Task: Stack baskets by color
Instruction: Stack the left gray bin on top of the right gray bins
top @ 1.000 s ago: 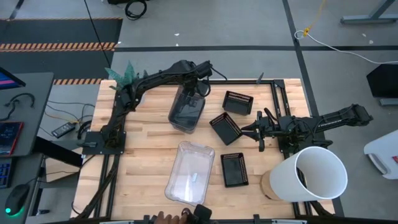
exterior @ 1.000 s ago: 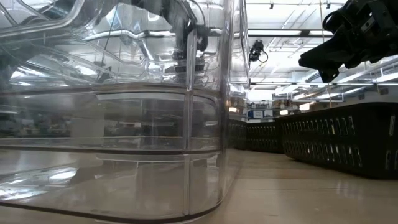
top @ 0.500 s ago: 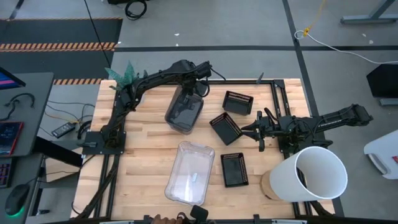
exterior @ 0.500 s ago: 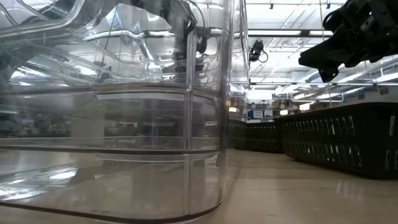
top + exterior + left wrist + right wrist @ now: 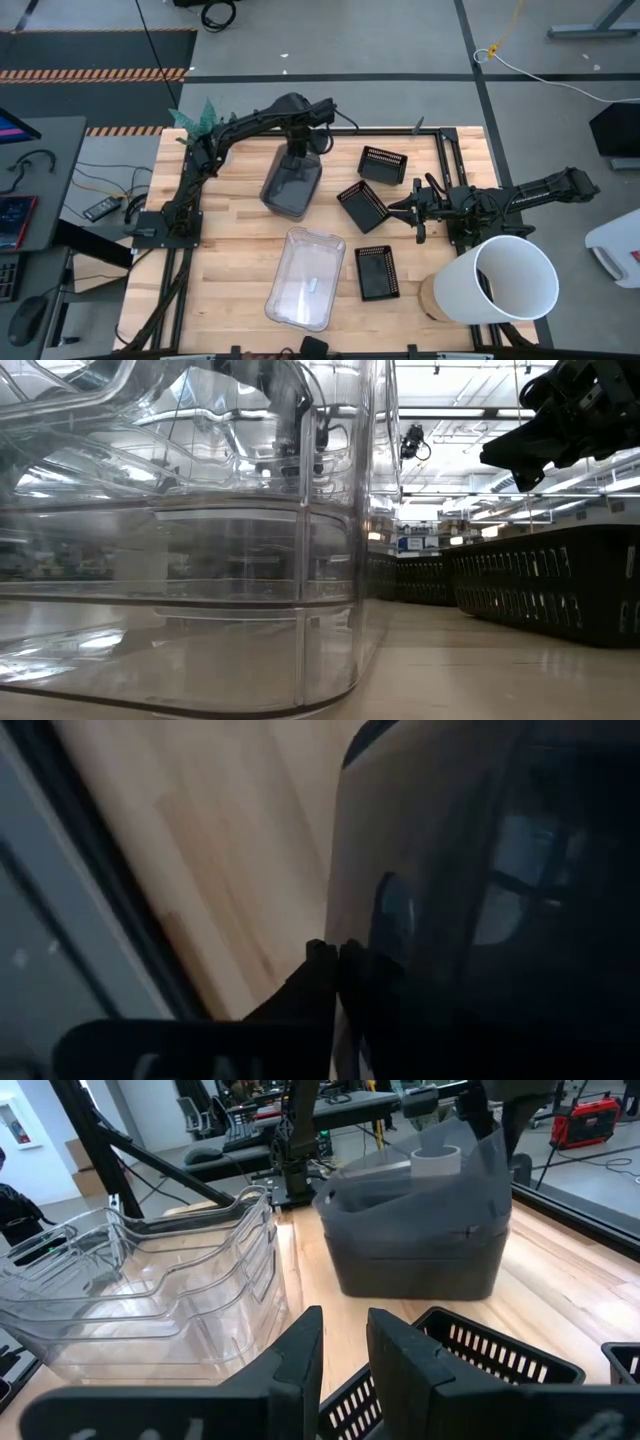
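A smoky grey basket (image 5: 291, 185) rests on its bottom on the wooden table, far of centre. My left gripper (image 5: 302, 150) points down at its far end and is shut on it. A clear basket (image 5: 305, 278) lies near the front edge and fills the low view's left (image 5: 200, 560). Three black slatted baskets (image 5: 383, 164) (image 5: 362, 205) (image 5: 377, 272) sit right of centre. My right gripper (image 5: 345, 1355) waits open and level over a black basket (image 5: 480, 1355), with nothing between its fingers. My left gripper pinches the grey basket's far end wall (image 5: 350, 935) at the rim, one finger (image 5: 318, 965) outside and the other inside behind the smoky plastic. The fingers come from above, pointing down. The basket's bottom stays on the table.
A big white bucket (image 5: 505, 280) lies on its side at the near right corner. A green plant (image 5: 195, 118) stands at the far left corner. Black frame rails (image 5: 445, 150) run along the table's right side. Bare wood lies left of the grey and clear baskets.
My left gripper has turned at the wrist while holding the grey basket's far end. The basket has slid on the table and turned about. Its near end has swung toward the table's left edge, while the far end has moved a little left and nearer with my gripper.
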### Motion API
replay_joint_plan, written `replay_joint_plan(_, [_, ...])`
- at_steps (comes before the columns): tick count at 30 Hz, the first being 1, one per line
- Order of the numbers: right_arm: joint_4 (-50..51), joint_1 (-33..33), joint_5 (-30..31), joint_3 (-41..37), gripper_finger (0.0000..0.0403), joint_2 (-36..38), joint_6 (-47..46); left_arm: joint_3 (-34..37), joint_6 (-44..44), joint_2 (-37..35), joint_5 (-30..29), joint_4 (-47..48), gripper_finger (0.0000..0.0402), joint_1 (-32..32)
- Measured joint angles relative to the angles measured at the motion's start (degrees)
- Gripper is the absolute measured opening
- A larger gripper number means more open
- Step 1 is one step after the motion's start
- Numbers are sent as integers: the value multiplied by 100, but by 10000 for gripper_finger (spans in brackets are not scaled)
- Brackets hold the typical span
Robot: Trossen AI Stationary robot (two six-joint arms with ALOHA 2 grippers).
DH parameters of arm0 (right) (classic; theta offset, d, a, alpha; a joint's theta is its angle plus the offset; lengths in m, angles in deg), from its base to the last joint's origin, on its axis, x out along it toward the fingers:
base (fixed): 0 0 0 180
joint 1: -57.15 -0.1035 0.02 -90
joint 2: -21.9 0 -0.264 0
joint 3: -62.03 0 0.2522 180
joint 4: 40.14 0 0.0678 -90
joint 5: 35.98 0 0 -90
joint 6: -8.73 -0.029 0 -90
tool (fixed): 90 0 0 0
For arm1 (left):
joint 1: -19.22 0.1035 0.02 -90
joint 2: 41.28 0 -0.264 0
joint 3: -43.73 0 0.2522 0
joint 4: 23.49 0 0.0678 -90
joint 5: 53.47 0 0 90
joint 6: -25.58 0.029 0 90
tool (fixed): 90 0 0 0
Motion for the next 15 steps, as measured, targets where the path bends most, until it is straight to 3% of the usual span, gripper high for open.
replay_joint_plan(9, [1, 0, 1, 0, 87, -2, 0, -2, 70, 0, 146, -202, 76, -12])
replay_joint_plan(15, [2, 0, -1, 0, 87, -2, 0, -2, 71, 0, -40, -216, 153, -71])
